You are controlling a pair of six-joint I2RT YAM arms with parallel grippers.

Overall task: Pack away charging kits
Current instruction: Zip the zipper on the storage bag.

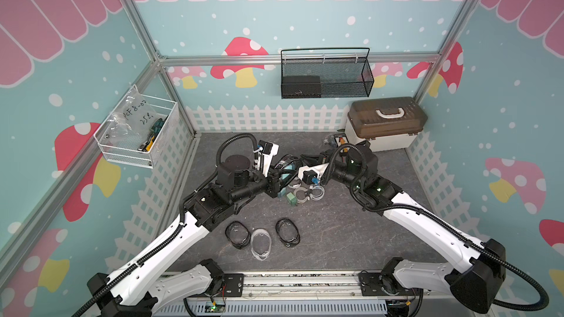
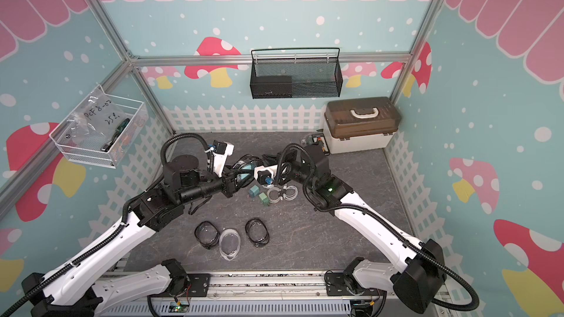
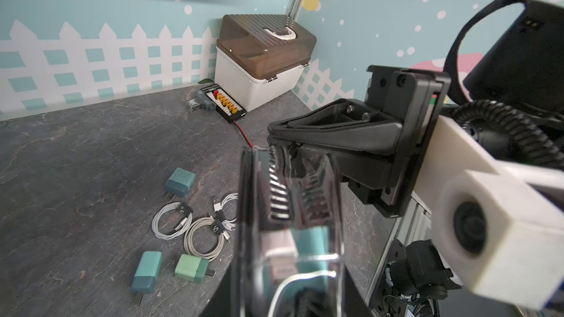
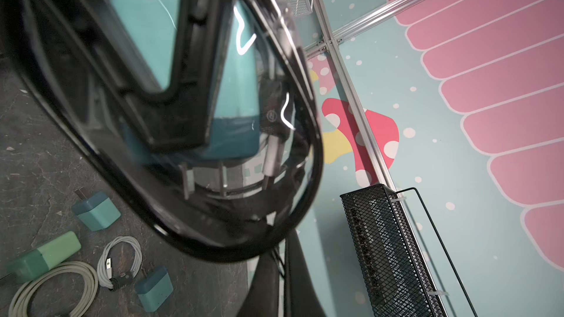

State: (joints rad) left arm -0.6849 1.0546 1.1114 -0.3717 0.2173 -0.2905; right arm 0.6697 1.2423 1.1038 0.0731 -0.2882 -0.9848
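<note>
Roughly, one kit in four is close to packed. The held pouch (image 1: 285,168), black-rimmed with a clear window, hangs above the middle of the worktop (image 1: 351,224), between the two arms. Through its window the right wrist view shows a teal charger (image 4: 238,102) and a white cable (image 4: 271,160) inside it. The left gripper (image 1: 277,179) has its fingers partly apart and clamped on the pouch's body. The right gripper (image 3: 274,151) has its fingers together at the pouch's rim, seemingly pinching the zip or the edge; which of the two cannot be told. Judging by that, the step in hand is probably closing this first pouch, though how far the zip has run is not visible.

Most of the job is left. On the worktop just beside the held pouch lie three loose chargers (image 3: 147,271) and three coiled cables (image 3: 203,237), close together, some touching. Nearer the arms' bases, well apart from that cluster, two more black-rimmed pouches (image 1: 238,234) lie flat in a row with the clear pouch (image 1: 261,243) between them. All three look empty. So three chargers and three cables each need a pouch, and the held one needs setting down once it is shut.
</note>
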